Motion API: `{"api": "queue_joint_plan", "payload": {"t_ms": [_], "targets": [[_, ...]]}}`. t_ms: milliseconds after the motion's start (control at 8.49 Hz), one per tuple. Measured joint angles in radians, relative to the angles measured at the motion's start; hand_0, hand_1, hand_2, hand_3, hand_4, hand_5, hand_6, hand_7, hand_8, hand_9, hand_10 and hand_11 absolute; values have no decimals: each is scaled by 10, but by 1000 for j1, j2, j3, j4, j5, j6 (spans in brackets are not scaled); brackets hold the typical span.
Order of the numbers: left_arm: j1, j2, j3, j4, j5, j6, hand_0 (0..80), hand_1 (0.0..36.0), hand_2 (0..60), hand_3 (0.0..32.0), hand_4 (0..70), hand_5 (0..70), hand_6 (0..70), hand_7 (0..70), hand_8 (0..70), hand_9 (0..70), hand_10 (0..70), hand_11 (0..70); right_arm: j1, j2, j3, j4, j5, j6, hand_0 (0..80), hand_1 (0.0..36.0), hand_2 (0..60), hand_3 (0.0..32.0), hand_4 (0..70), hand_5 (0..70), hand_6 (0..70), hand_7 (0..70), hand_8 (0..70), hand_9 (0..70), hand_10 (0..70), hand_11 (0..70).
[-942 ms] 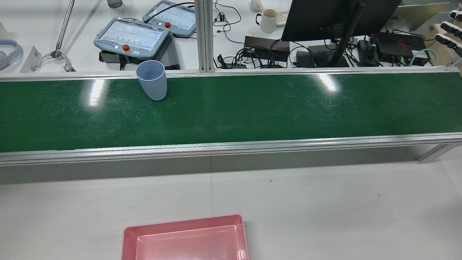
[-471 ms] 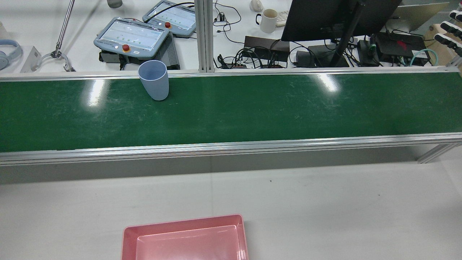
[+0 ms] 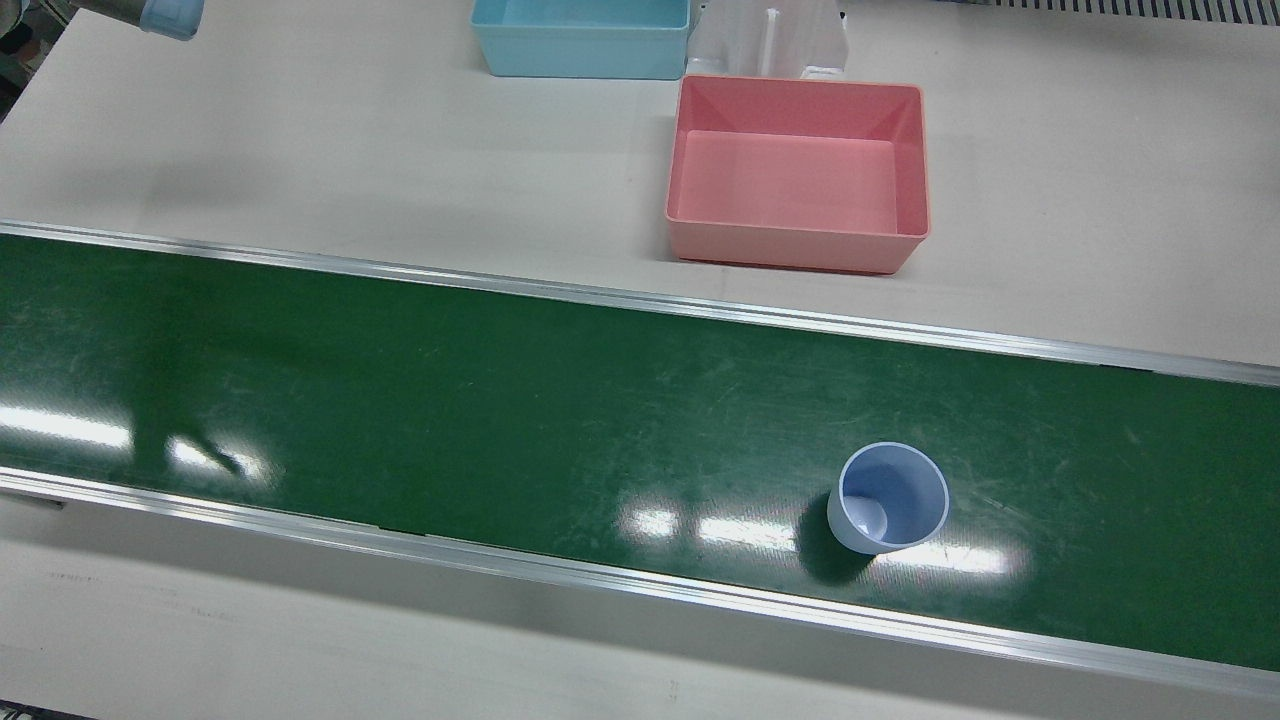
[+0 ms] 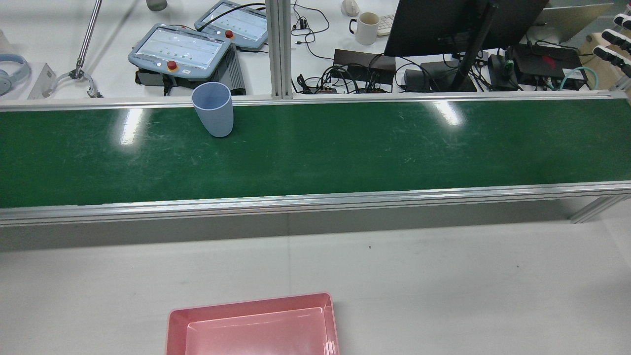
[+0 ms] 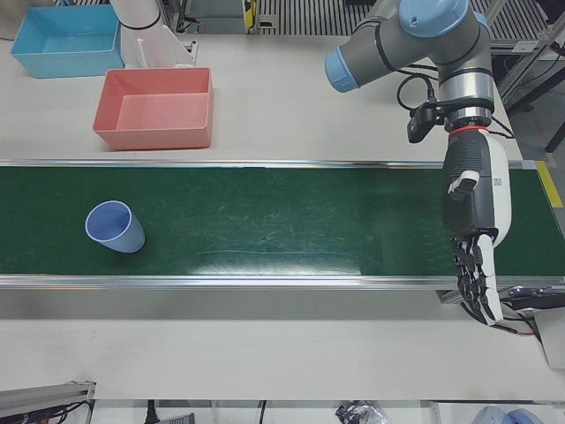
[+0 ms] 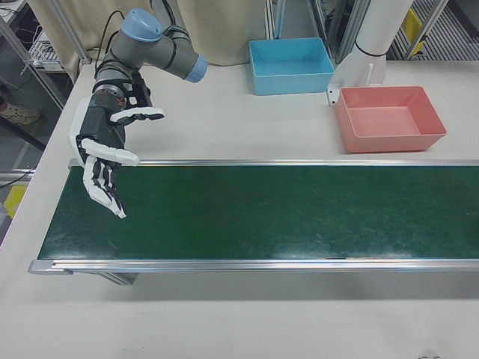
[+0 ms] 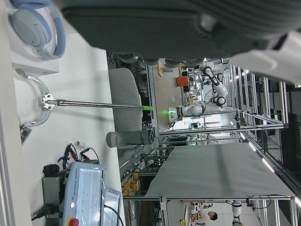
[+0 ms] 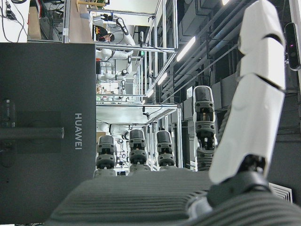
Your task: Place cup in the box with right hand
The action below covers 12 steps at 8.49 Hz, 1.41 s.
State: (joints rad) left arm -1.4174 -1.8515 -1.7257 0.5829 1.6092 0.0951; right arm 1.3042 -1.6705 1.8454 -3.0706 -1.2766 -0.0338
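A light blue cup [image 3: 888, 497] stands upright on the green conveyor belt [image 3: 500, 400]. It also shows in the rear view [image 4: 213, 116] near the belt's far edge, and in the left-front view [image 5: 113, 227]. The empty pink box [image 3: 795, 248] sits on the white table beside the belt, also in the rear view [image 4: 249, 301] and the right-front view [image 6: 393, 142]. My right hand [image 6: 103, 153] is open and empty over the far end of the belt, far from the cup. My left hand [image 5: 475, 221] is open and empty over the belt's other end.
A blue box [image 3: 580, 40] stands beside the pink box near a white pedestal [image 3: 770, 40]. Aluminium rails [image 3: 640, 300] edge the belt. Beyond the belt, the rear view shows teach pendants [image 4: 180, 49], a monitor [image 4: 443, 24] and cables.
The cup has shifted a little to the right along the belt in the rear view. Nothing else has visibly moved.
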Motion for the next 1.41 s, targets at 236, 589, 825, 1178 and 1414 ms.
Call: {"api": "queue_joint_plan", "payload": {"t_ms": [236, 589, 825, 1178, 1414], "targets": [[0, 0, 0, 0, 0, 0, 0, 0, 0, 0, 0, 0, 0, 0, 0, 0, 0, 0, 0, 0, -1, 0, 0, 0, 523, 183, 118, 110, 278, 66, 51, 251, 131, 168, 102, 157], [0, 0, 0, 0, 0, 0, 0, 0, 0, 0, 0, 0, 0, 0, 0, 0, 0, 0, 0, 1, 0, 0, 0, -1, 524, 186, 122, 108, 282, 66, 51, 253, 131, 168, 102, 158], [0, 0, 0, 0, 0, 0, 0, 0, 0, 0, 0, 0, 0, 0, 0, 0, 0, 0, 0, 1, 0, 0, 0, -1, 522, 183, 118, 110, 273, 65, 49, 246, 129, 164, 101, 156], [0, 0, 0, -1, 0, 0, 0, 0, 0, 0, 0, 0, 0, 0, 0, 0, 0, 0, 1, 1, 0, 0, 0, 0, 526, 188, 127, 106, 285, 67, 53, 260, 133, 173, 106, 164], [0, 0, 0, 0, 0, 0, 0, 0, 0, 0, 0, 0, 0, 0, 0, 0, 0, 0, 1, 1, -1, 1, 0, 0, 521, 184, 124, 106, 280, 66, 51, 252, 131, 169, 105, 162]]}}
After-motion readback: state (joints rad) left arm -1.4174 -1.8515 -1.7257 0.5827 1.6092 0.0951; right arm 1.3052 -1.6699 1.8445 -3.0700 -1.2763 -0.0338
